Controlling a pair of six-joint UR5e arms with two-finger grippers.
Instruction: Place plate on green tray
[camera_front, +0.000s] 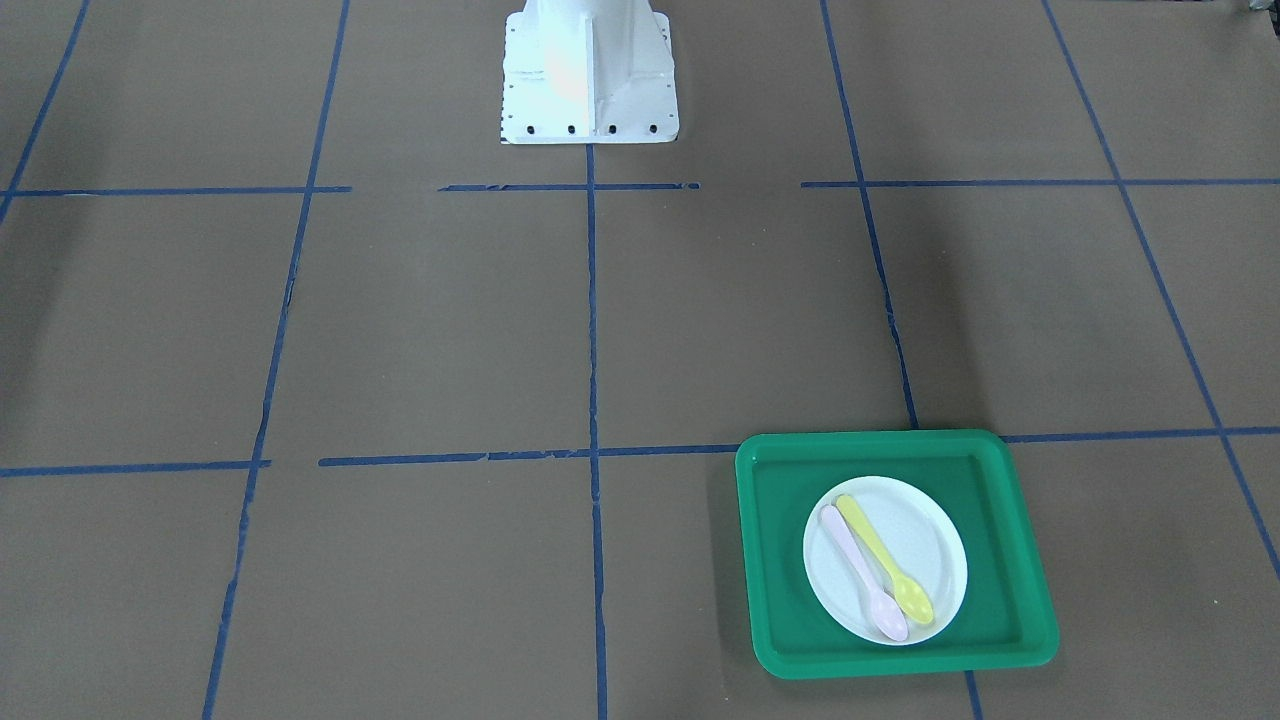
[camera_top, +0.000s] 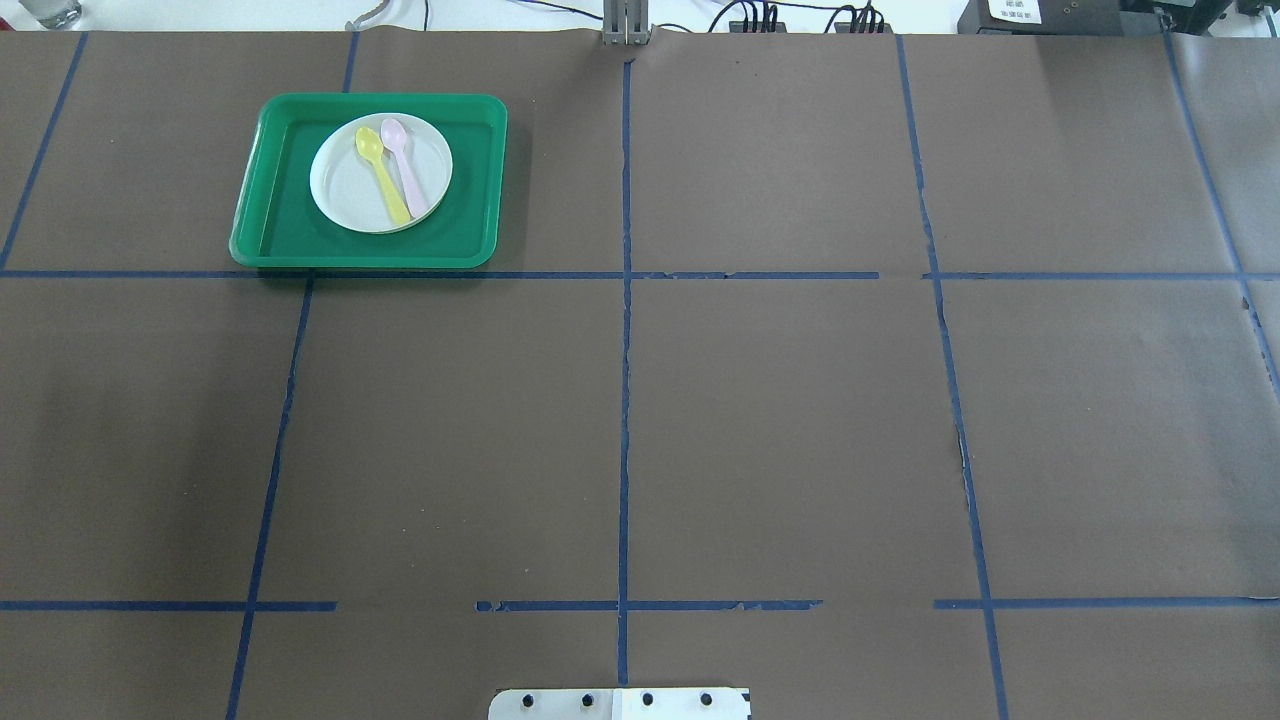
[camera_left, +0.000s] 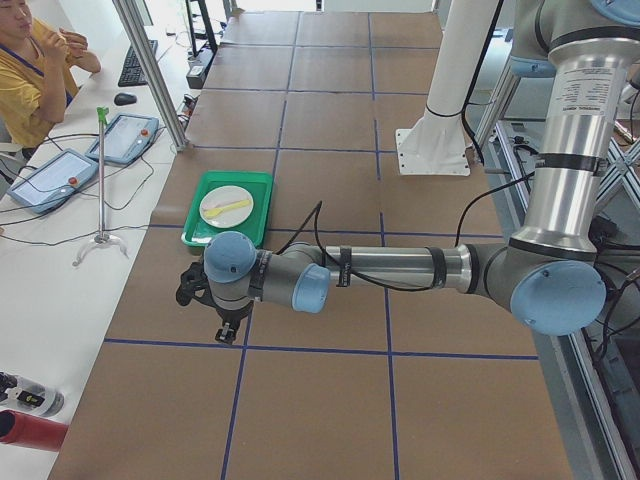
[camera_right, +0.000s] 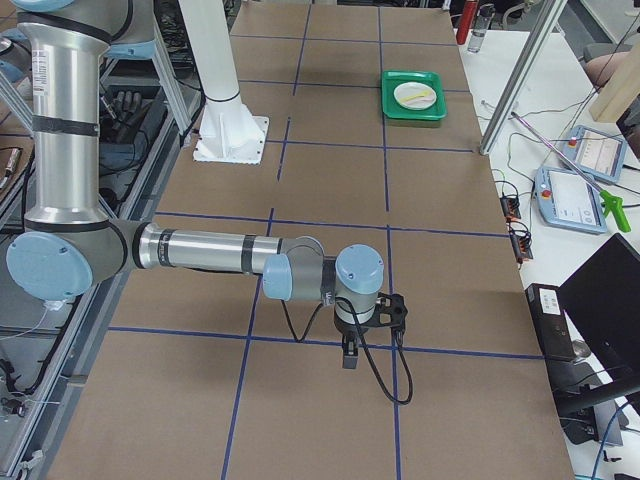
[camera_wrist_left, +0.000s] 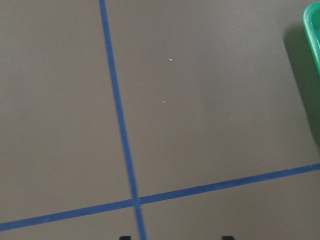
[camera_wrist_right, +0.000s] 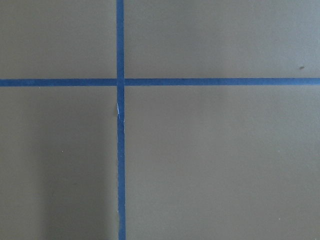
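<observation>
While the plate (camera_top: 345, 190) already lies inside the green tray (camera_top: 290, 228), the nearer left gripper (camera_left: 228, 336) hangs close by, its finger spread impossible to tell.

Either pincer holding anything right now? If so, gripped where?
Nothing held. Plate, spoons on it, sits in the green tray; left pincer and right pincer hang over bare table, away from it.

On the table (camera_top: 780, 420) there are 1 green tray (camera_top: 270, 215), 1 plate (camera_top: 345, 195) and 2 spoons: 1 yellow spoon (camera_top: 383, 180) and 1 pink spoon (camera_top: 405, 170). The robot has 2 arms, the left arm (camera_left: 400, 268) and the right arm (camera_right: 200, 250), and 1 white pedestal (camera_front: 590, 80). The side bench (camera_left: 60, 260) carries 2 control pendants (camera_left: 135, 135), 1 keyboard (camera_left: 135, 62) and 1 mouse (camera_left: 124, 98), and 1 person (camera_left: 30, 80) sits there.
</observation>
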